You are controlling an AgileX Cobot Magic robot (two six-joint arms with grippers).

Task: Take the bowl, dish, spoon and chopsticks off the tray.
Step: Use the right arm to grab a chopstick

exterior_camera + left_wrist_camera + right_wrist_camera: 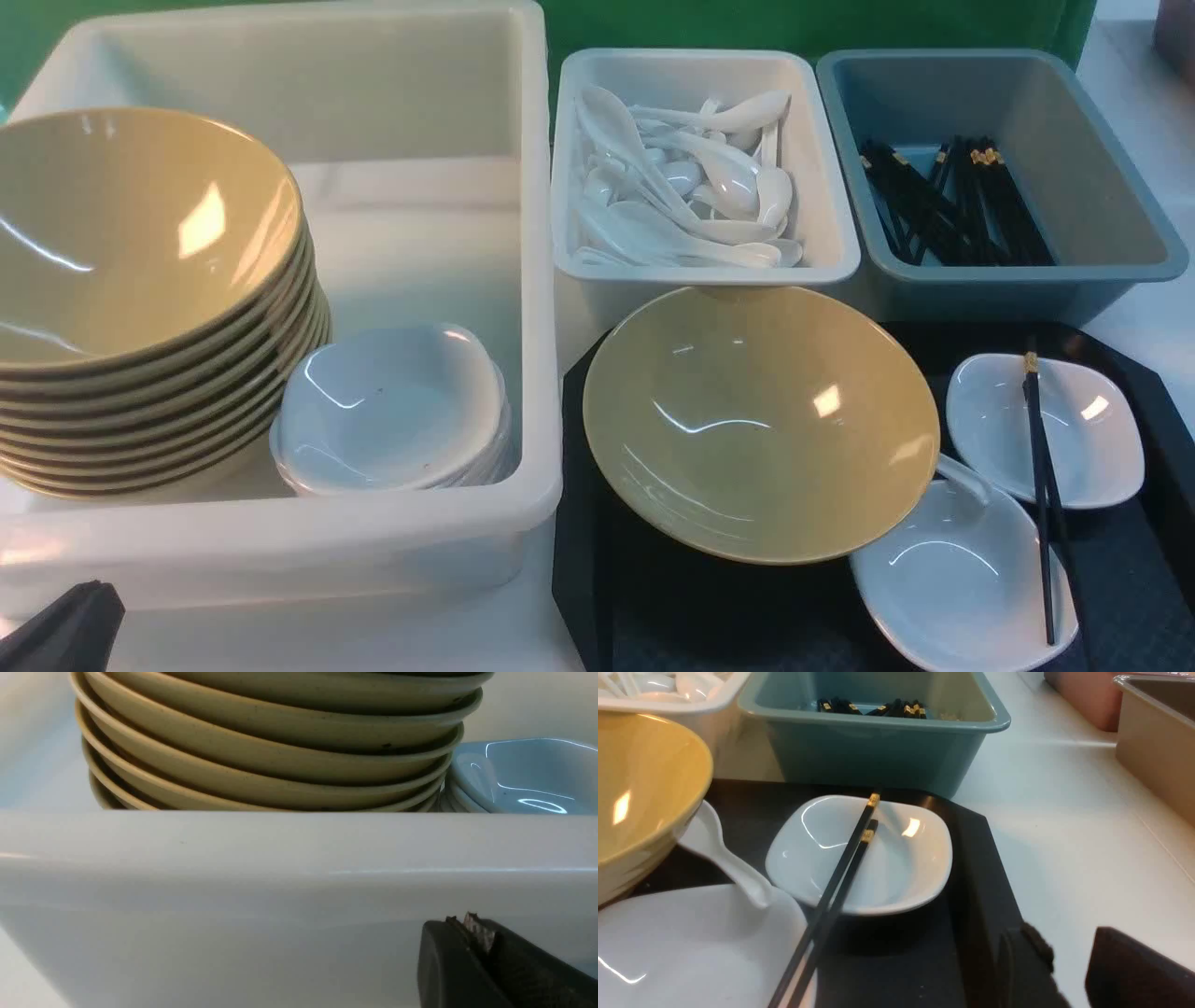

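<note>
On the black tray (597, 597) sits the wide mustard-yellow bowl (761, 420). To its right are two white dishes, the far dish (1088, 439) and the near dish (952, 579). The black chopsticks (1041, 485) lie across both. The white spoon (719, 854) reaches from under the bowl's rim onto the near dish; its end under the bowl is hidden. My right gripper (1069, 952) is open and empty at the tray's right edge, out of the front view. My left gripper (472, 926) is shut and empty, low against the big bin's front wall.
A large white bin (280, 541) on the left holds a stack of yellow bowls (140, 280) and white dishes (392, 411). Behind the tray stand a white bin of spoons (700, 177) and a blue-grey bin of chopsticks (990, 187). A tan container (1157, 742) stands far right.
</note>
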